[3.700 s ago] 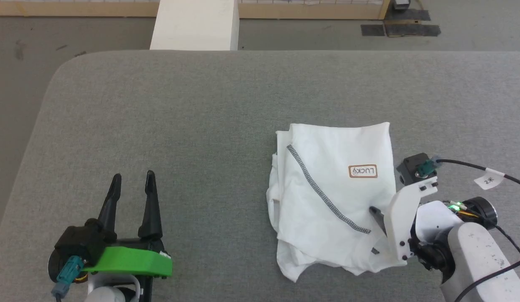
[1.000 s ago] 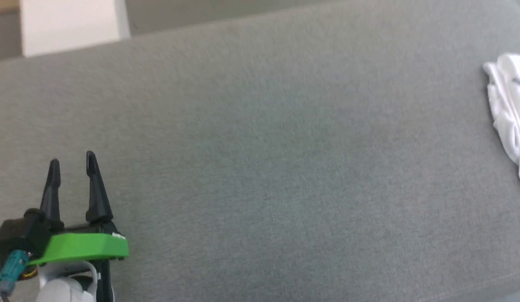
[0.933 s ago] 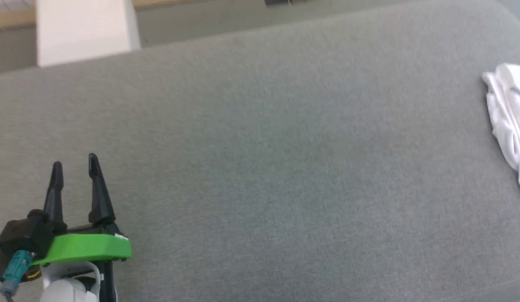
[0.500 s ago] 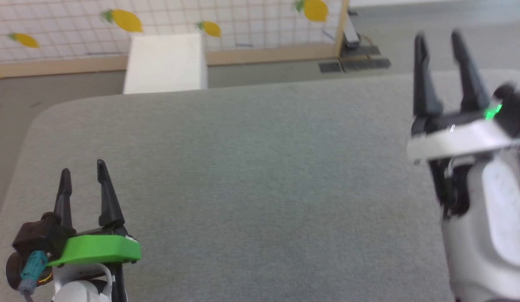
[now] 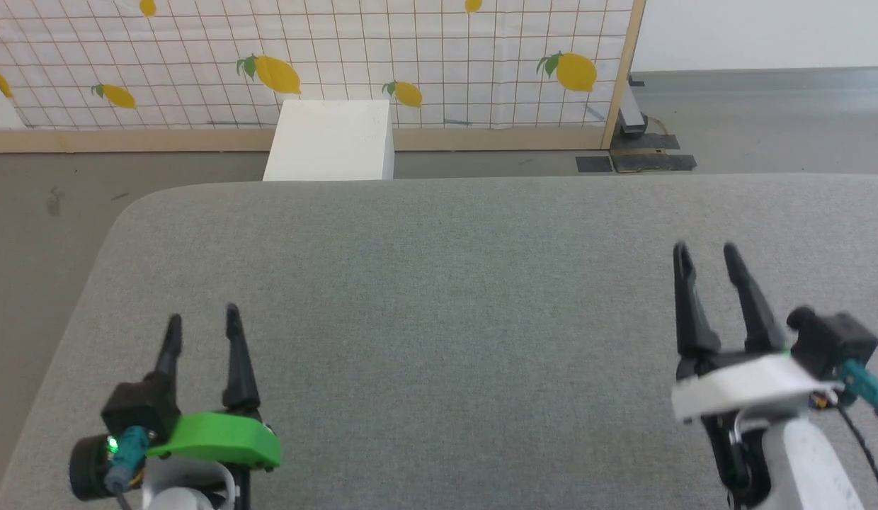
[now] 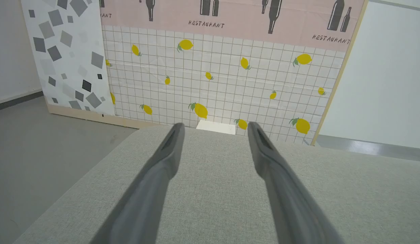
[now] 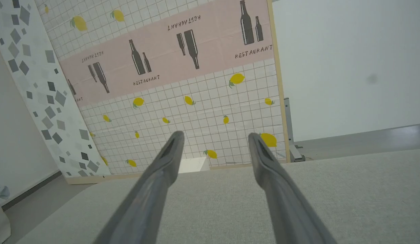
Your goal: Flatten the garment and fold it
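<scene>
Left gripper point(image 5: 202, 317) sits low on the left, fingers parted a bit, nothing in them. The grey fabric tabletop point(image 5: 439, 297) runs between the arms, with a white box point(image 5: 331, 140) just past its far edge and a lemon-print grid panel point(image 5: 411, 57) behind. Right gripper point(image 5: 706, 248), same deal: parted, empty. Can't tell where the garment is, but my guess is the next move is drawing both empty grippers back and closing them.

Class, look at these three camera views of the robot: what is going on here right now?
Nothing is being handled at this moment. The left gripper and the right gripper sit over the near part of the grey table, fingers apart and pointing away, with nothing between them. A white box stands on the floor past the table's far edge, before a lemon-patterned panel.
</scene>
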{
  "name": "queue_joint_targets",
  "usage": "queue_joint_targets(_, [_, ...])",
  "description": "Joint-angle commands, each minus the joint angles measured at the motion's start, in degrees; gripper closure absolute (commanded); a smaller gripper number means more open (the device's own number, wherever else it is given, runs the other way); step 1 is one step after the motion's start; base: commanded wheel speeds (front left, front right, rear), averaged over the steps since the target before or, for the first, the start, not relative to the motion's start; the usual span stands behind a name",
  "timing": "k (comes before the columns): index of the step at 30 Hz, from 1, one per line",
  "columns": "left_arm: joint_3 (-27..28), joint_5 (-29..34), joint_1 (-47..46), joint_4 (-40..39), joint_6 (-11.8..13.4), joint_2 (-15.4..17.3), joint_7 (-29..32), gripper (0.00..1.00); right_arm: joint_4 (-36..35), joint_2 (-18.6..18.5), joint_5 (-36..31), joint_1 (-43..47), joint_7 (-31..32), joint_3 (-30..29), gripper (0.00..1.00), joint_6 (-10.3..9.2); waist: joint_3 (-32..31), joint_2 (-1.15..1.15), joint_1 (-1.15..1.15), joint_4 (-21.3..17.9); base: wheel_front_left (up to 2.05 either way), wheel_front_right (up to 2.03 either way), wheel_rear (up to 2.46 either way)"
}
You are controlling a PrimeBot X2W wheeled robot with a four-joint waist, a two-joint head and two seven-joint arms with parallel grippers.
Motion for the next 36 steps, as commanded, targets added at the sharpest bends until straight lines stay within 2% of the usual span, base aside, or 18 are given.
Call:
queue_joint_targets(1, [-0.45,0.82,0.68,0.93,-0.29,-0.37,-0.58,0.0,-0.32,0.01,-0.54,1.89,-0.32,0.19,0.0,-0.08,0.06,0.0,0.01,0.0,0.0,0.0,0.0])
queue_joint_targets(10, [-2.42,0.06,0.97,7.79,-0.71,-1.46,-1.2,0.0,1.43,0.01,-2.88,8.33,-0.33,1.44,0.0,-0.08,0.0,0.0,0.01,-0.42,0.0,0.0,0.0])
queue_joint_targets(18, [-3.41,-0.27,0.61,10.61,-0.75,-2.02,-1.79,0.0,3.25,0.01,-2.73,9.51,-0.33,1.87,0.0,-0.08,0.25,0.0,0.01,-0.38,0.0,0.0,0.0])
queue_joint_targets(19, [-3.47,-0.26,0.54,10.71,-0.81,-2.01,-1.82,1.0,3.29,0.01,-2.65,9.48,-0.33,1.91,1.0,-0.08,0.27,0.0,0.01,-0.35,0.0,0.0,0.0])
queue_joint_targets(36, [-2.81,1.81,0.36,9.19,-0.96,-1.93,0.1,1.0,1.54,0.0,-4.55,9.27,1.56,1.56,1.0,-0.01,0.41,0.0,0.01,-0.39,0.0,0.0,0.0])
